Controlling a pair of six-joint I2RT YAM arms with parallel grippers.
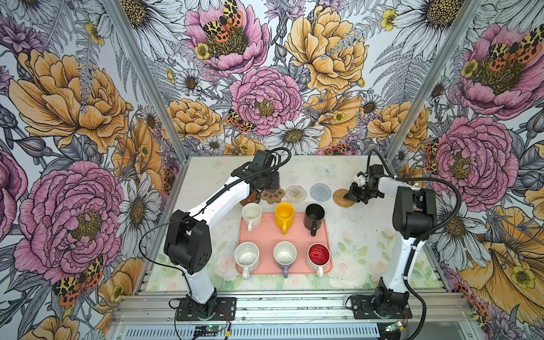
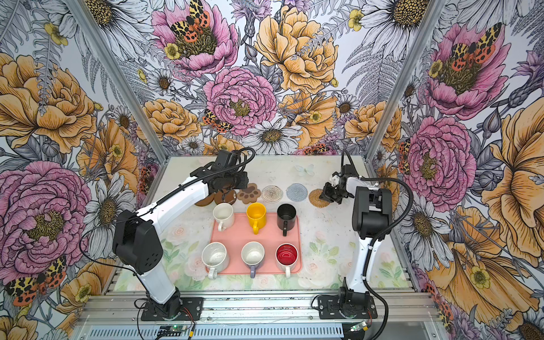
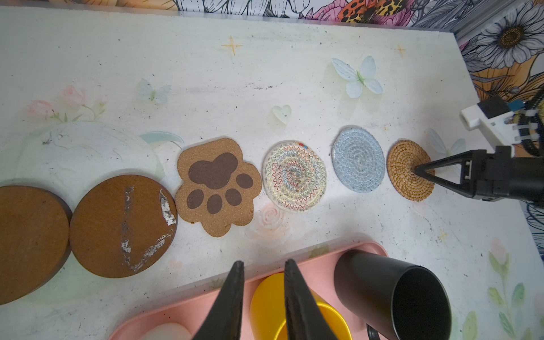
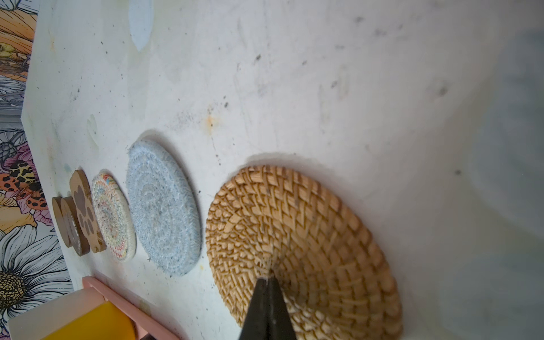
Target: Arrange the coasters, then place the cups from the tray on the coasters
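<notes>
coasters (image 3: 219, 185) x6, cups (image 1: 284, 216) x6, tray (image 1: 297, 235) x1

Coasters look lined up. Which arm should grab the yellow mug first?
Left. The left gripper hangs close over the yellow mug, jaws slightly apart and empty. The right gripper is shut, tip on the rattan coaster at the row's right end, farther from that mug.

Six coasters (image 3: 219, 187) lie aligned beyond the tray (image 1: 294, 238) holding six cups (image 1: 284, 216).

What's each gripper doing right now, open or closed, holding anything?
Left gripper: slightly open, holding nothing.
Right gripper: closed, tips on the rattan coaster.
</notes>
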